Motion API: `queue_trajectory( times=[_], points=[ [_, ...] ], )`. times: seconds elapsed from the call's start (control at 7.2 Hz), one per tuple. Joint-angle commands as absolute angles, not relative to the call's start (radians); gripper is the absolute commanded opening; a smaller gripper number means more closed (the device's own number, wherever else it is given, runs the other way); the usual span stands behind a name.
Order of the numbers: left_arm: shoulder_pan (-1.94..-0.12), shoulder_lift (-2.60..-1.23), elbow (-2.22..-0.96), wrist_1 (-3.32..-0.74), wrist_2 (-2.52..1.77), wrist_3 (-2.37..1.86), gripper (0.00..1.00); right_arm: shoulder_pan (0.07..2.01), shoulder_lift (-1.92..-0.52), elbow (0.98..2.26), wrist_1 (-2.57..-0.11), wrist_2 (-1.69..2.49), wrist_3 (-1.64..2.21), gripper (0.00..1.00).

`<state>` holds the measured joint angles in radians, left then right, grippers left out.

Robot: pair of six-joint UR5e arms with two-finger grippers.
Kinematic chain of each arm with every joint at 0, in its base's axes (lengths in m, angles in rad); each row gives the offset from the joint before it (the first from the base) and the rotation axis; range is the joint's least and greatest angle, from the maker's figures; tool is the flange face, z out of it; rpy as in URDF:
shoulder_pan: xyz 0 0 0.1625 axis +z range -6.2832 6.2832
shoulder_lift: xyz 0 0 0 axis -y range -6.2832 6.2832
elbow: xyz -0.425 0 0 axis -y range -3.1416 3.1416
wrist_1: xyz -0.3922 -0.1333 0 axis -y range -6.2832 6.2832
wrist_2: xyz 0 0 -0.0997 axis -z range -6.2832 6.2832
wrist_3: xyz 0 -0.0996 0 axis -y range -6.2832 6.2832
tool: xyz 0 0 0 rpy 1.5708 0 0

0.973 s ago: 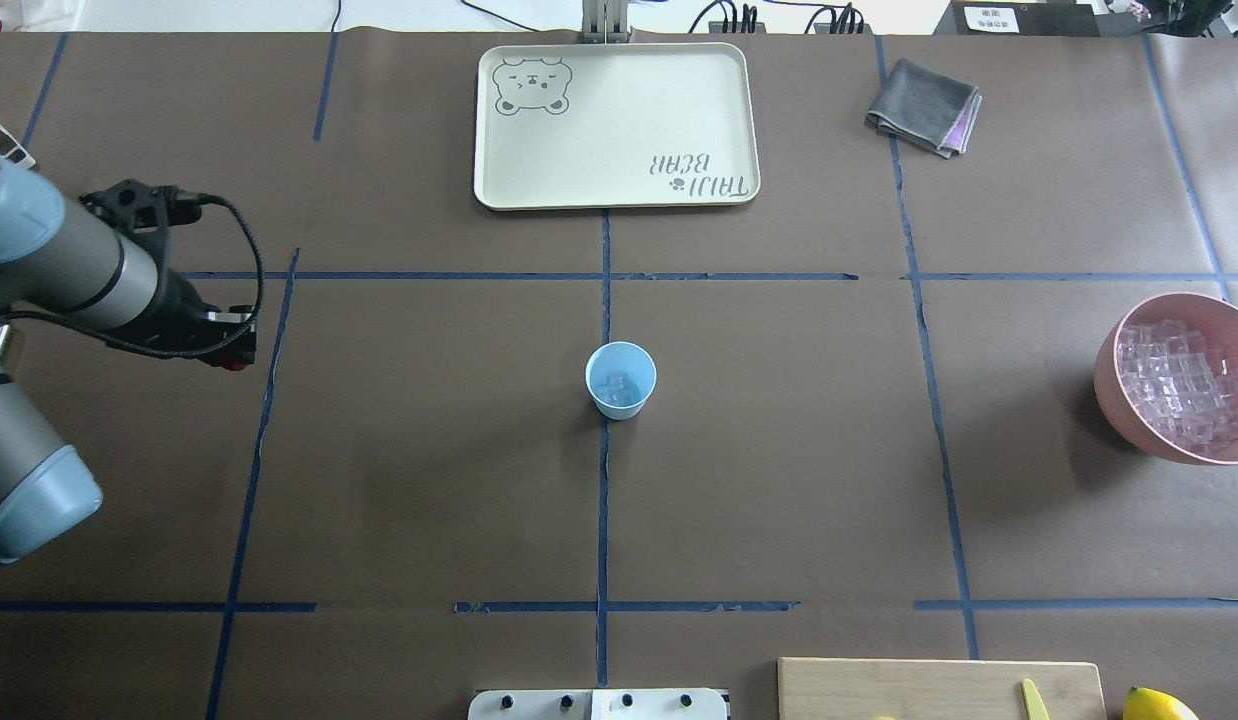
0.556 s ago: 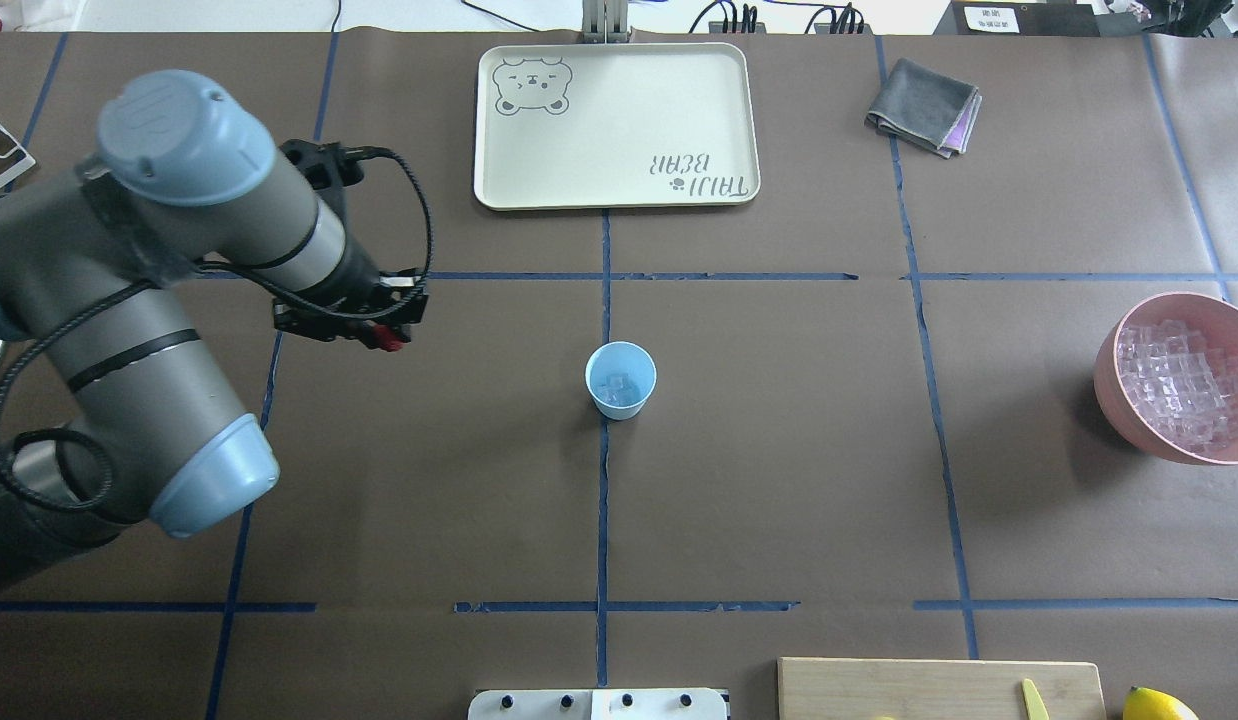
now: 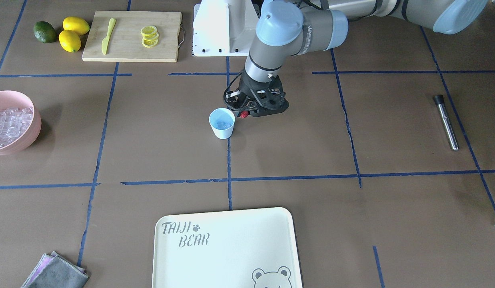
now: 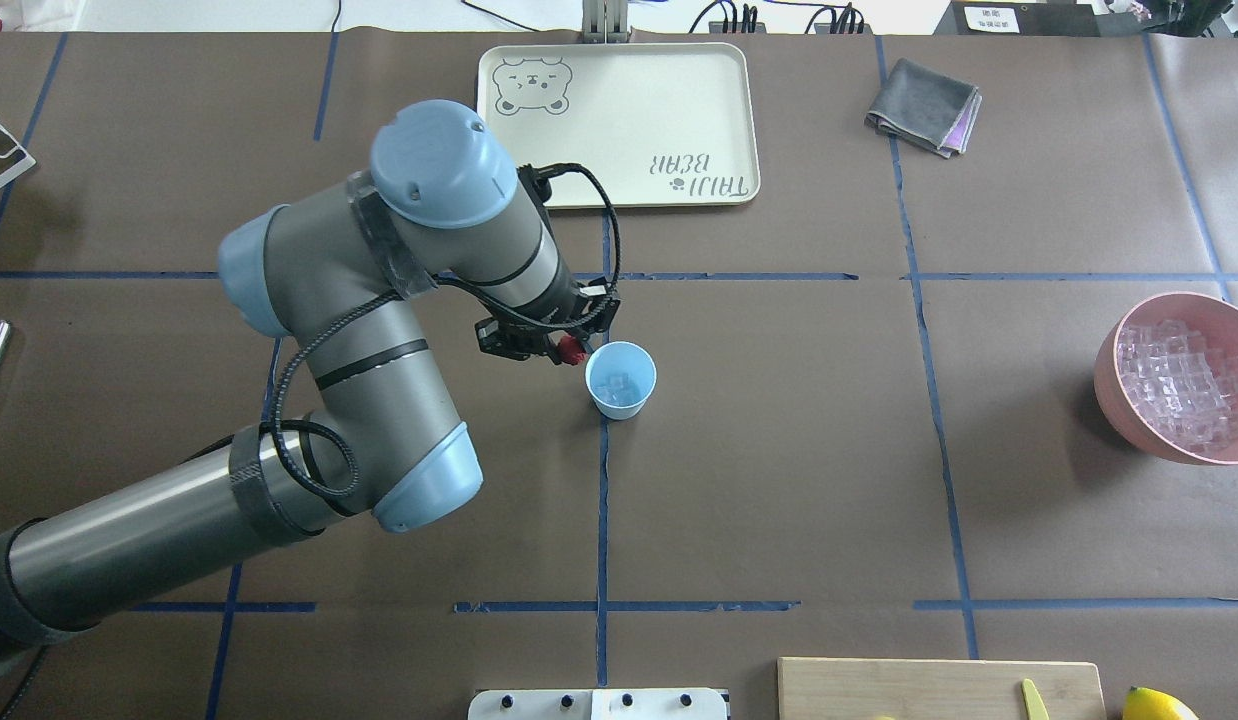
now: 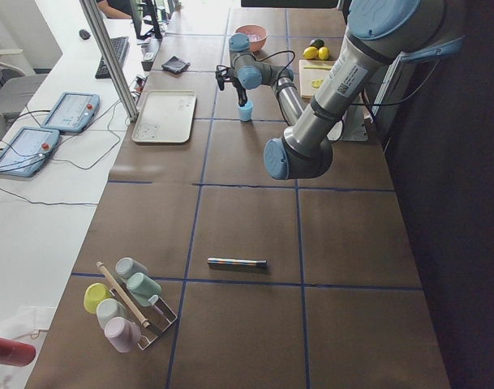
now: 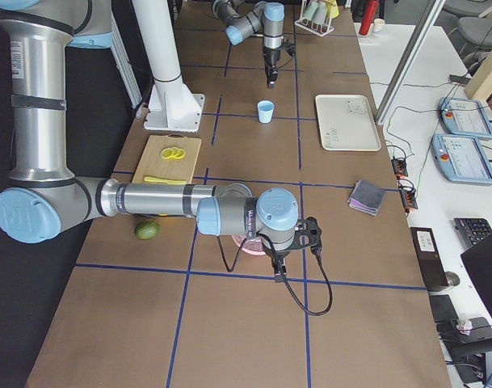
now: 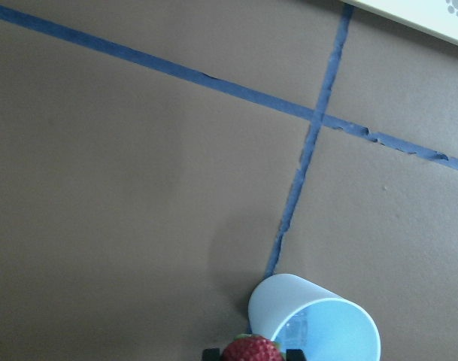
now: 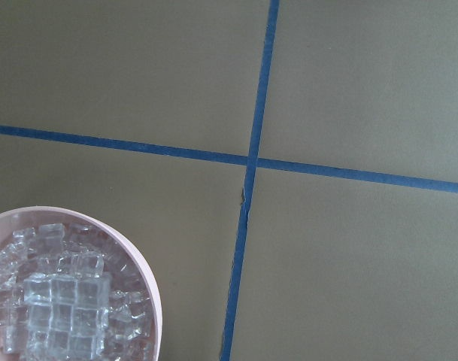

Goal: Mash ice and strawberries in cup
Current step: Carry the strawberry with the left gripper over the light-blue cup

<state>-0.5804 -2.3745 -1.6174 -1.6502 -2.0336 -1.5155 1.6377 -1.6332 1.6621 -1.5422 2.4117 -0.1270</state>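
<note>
Pinches the strawberry (image 7: 253, 350) between the jaws of the left gripper (image 4: 571, 350), just left of the cup (image 4: 620, 380), near its rim. Holds ice (image 4: 617, 386) in that cup, mid-table on a blue tape line (image 4: 603, 520). Far right — more ice heaped in the pink bowl (image 4: 1107, 390); near it the right gripper (image 6: 278, 271), jaws impossible to judge.

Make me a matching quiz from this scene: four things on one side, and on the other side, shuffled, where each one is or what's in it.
Things:
1. strawberry
2. cup
3. pink bowl
4. yellow knife

Places or states:
A. lies on the wooden board
B. gripped in the left hand
C. piled full of ice
D. has a few pieces of ice inside

Pairs: 1-B, 2-D, 3-C, 4-A.
</note>
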Motion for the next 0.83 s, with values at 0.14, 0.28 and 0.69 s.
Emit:
queue_trajectory(
  times=[0.14, 0.28, 0.69],
  points=[
    [-0.532, -2.411, -1.58, -1.666, -2.016, -1.531, 0.0, 1.638, -1.638, 1.661, -1.543, 2.413, -0.124, 0.99],
    [-0.532, -2.411, -1.575, -1.667, -2.016, -1.529, 0.0, 1.638, -1.638, 1.661, -1.543, 2.414, -0.124, 0.99],
    [-0.532, -2.434, -1.533, -1.698, -1.982, -1.525, 0.0, 1.638, -1.64, 1.663, -1.543, 2.415, -0.124, 0.99]
  ],
)
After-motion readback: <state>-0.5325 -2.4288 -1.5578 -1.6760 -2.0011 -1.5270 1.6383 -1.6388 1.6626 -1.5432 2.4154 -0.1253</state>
